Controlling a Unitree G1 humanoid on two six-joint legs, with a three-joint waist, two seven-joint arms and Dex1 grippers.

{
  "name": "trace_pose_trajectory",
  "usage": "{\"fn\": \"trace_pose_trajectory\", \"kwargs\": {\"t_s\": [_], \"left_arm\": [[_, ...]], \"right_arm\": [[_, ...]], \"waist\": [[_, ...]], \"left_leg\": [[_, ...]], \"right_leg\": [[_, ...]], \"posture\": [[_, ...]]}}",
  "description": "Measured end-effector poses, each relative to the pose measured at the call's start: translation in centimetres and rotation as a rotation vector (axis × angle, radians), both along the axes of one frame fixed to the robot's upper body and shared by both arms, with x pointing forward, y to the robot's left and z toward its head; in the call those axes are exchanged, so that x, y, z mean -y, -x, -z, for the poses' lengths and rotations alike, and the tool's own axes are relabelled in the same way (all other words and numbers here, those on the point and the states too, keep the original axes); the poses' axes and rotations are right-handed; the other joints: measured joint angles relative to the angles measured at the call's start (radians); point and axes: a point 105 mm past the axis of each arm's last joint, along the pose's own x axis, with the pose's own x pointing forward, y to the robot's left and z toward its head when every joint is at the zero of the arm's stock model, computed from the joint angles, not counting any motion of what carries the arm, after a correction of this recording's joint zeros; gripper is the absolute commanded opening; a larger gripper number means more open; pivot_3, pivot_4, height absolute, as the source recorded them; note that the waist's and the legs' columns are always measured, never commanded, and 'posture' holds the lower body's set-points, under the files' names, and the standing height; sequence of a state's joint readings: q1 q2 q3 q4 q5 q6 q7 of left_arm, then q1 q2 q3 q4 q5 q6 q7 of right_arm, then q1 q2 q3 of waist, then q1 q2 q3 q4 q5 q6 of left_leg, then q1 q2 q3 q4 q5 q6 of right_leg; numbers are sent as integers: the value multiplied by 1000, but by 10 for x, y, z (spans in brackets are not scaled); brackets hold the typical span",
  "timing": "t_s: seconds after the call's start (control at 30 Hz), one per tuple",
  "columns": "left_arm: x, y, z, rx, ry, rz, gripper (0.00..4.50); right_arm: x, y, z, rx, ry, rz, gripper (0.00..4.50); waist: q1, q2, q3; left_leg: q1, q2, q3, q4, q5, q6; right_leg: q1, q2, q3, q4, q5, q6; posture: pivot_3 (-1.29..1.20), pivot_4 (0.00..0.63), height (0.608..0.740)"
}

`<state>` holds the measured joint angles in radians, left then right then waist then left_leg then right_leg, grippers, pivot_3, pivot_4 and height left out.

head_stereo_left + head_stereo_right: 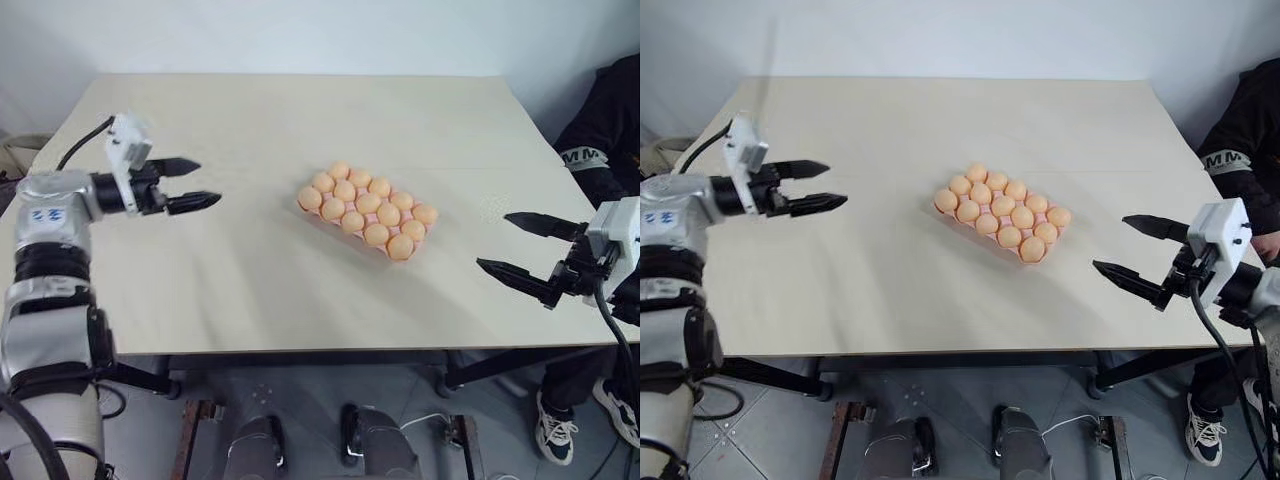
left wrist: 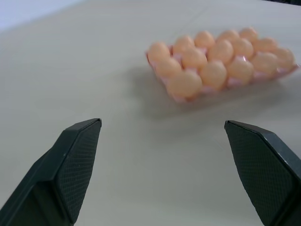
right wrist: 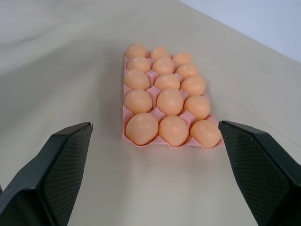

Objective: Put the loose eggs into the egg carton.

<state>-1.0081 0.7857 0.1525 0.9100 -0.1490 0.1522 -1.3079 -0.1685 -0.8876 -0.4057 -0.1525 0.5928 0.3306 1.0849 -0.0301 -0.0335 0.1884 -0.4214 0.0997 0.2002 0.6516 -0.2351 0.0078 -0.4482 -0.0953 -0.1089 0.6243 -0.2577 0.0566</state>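
The pink egg carton lies at the middle of the table, a little right of centre, and every cup I can see holds a pale orange egg. Loose eggs are out of view. My left gripper hovers open over the table well to the left of the carton, pointing toward it with nothing between its fingers. On the other side, near the front right corner, my right gripper is open too and empty, facing the carton. Both wrist views look between wide-apart fingers at the carton some way ahead.
The beige table has bare surface all around the carton. A person in dark clothing stands close to the table's right edge, just behind my right gripper, with a sneaker on the floor there.
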Motion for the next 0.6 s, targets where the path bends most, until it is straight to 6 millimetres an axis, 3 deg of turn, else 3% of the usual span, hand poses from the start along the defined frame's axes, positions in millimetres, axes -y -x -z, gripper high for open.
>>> {"fn": "trace_pose_trajectory", "kwargs": {"t_s": [0.23,0.6], "left_arm": [[-16,39,-1,18,-39,96,4467],[-29,58,-9,13,-61,114,4467]], "right_arm": [[-5,-13,2,-23,11,-67,4500],[0,-16,8,-50,25,-87,4500]], "waist": [[1,0,0],[2,0,0]], "left_leg": [[0,0,0,1,0,0],[0,0,1,2,-2,-4]], "right_leg": [[0,-1,0,2,0,0],[-1,-1,1,3,0,0]], "posture": [[0,150,740],[0,150,740]]}}
